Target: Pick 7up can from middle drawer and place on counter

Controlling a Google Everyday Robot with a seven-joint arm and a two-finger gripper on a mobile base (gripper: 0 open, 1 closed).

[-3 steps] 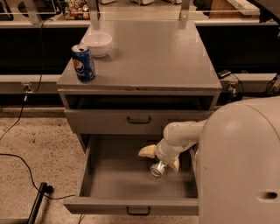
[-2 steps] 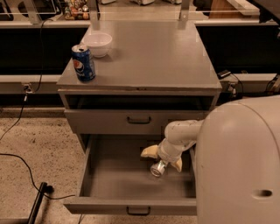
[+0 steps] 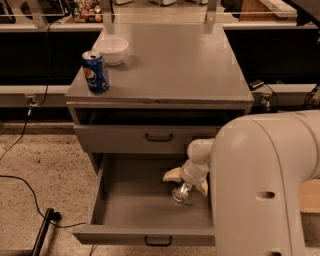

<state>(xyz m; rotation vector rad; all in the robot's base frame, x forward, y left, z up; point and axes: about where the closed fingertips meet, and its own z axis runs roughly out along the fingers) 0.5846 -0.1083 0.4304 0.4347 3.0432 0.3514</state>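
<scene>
pincer [image 3: 186, 184] in middle drawer [image 3: 132, 202] (right side) | Pepsi can [image 3: 95, 73] on counter [image 3: 175, 65], left

Pincer [image 3: 186, 184]: low in the drawer's right part, its fingers showing on either side of the arm's wrist.
Can [image 3: 181, 192]: only one metal end and part of its side show below the pincer; its label is mostly hidden.
Drawer [image 3: 135, 200]: right wall and front right corner are covered by the arm.
Arm [image 3: 265, 185]: cut off at the right and bottom edges.
Clutter [image 3: 87, 9]: top left, too small and blurred to tell.
</scene>
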